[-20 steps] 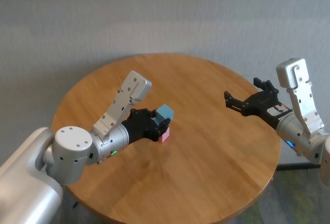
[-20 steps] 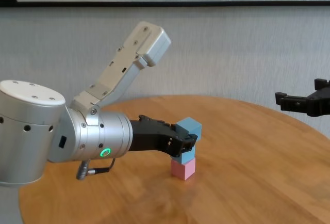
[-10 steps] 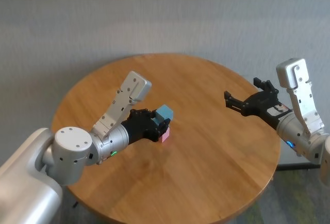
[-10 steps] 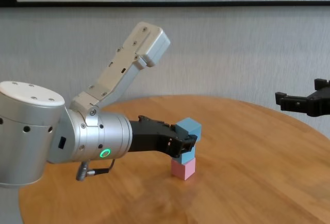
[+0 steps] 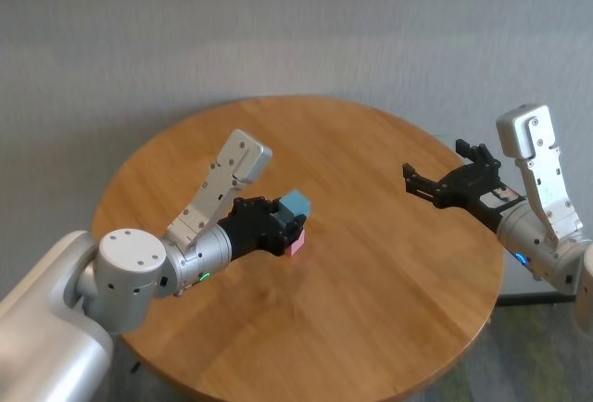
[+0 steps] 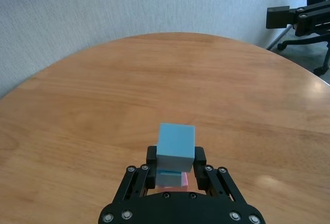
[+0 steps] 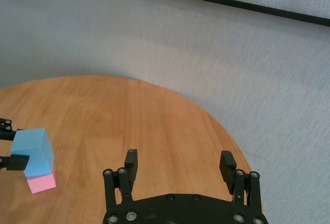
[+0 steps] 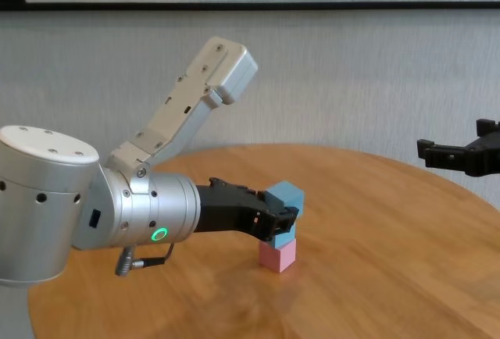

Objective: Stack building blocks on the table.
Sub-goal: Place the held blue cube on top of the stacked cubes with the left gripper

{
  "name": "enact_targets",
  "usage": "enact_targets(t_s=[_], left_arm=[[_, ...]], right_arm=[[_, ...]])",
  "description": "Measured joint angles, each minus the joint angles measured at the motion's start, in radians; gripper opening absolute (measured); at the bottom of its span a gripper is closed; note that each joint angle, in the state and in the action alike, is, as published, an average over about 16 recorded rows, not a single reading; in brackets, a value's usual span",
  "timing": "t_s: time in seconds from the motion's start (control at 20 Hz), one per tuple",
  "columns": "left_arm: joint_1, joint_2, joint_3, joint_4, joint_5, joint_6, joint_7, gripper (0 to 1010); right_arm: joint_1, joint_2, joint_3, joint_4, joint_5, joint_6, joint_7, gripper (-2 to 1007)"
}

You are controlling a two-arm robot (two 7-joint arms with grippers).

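Stack stands three high mid-surface [image 5: 371, 328]: pink block [image 8: 278, 256] at base, blue block [image 6: 170, 174] on it, top blue block [image 8: 285, 196] seated; left pincer [image 6: 175, 164] flanks the stack, grip state unclear, retreat pending; right pincer [image 7: 178, 168] spread, idle.

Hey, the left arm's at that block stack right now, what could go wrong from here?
1. The top blue block sits skewed and overhanging the blue block under it; it may tip off.
2. The left gripper straddles the stack with its jaws close to the sides, so pulling back could drag a block and topple the stack off the pink block.
3. The right gripper hovers open far to the right, so it cannot steady anything.
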Motion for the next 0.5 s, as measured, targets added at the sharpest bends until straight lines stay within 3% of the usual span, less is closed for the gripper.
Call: enact_targets(t_s=[0.5], left_arm=[[0.005, 0.004, -0.003, -0.036, 0.008, -0.001, 0.015, 751]], right_arm=[[0.000, 0.000, 0.000, 0.000, 0.000, 0.000, 0.000, 1005]])
